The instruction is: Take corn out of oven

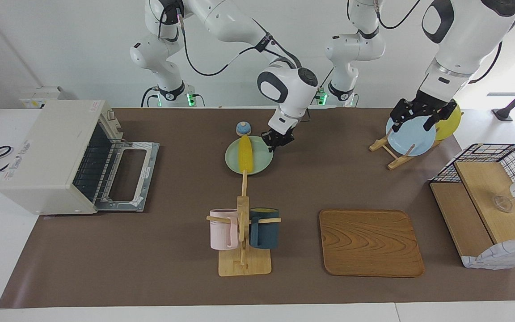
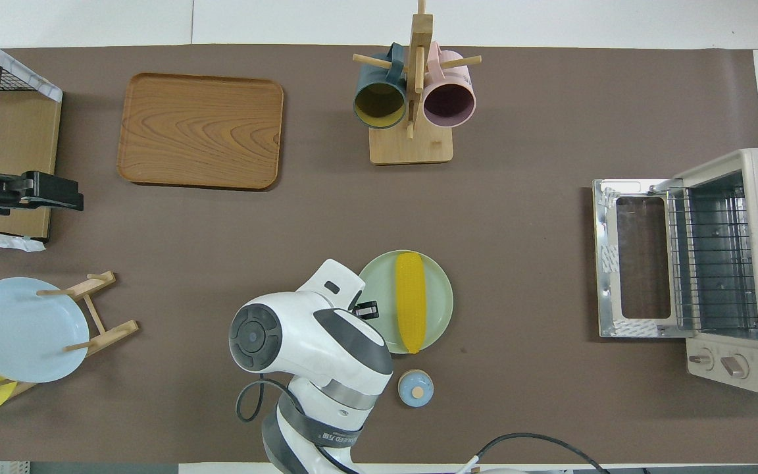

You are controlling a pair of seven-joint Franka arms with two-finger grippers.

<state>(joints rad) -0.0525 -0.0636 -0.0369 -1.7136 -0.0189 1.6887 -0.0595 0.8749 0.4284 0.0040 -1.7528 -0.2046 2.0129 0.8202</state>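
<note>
Slim bright yellow corn cob (image 1: 245,154) lying lengthwise on a round pale green plate (image 1: 261,162) at upper centre of the facing frame, out of the boxy off-white toaster oven (image 1: 49,156) at the frame's left edge; oven door dropped flat and wire rack bare, so removal judged essentially done; right gripper (image 1: 278,139) clenched on the plate's rim at the edge toward the left arm's end, probably so the cob rides on the plate and needs no direct pinch; plate low, whether resting on the brown mat or just above it unclear; small blue knobbed lid (image 1: 243,129) just above the plate in frame, nearer the robots; left gripper (image 1: 418,117) at upper right, fingers spread wide high up near the wooden shelf, grasping nothing, waiting.
</note>
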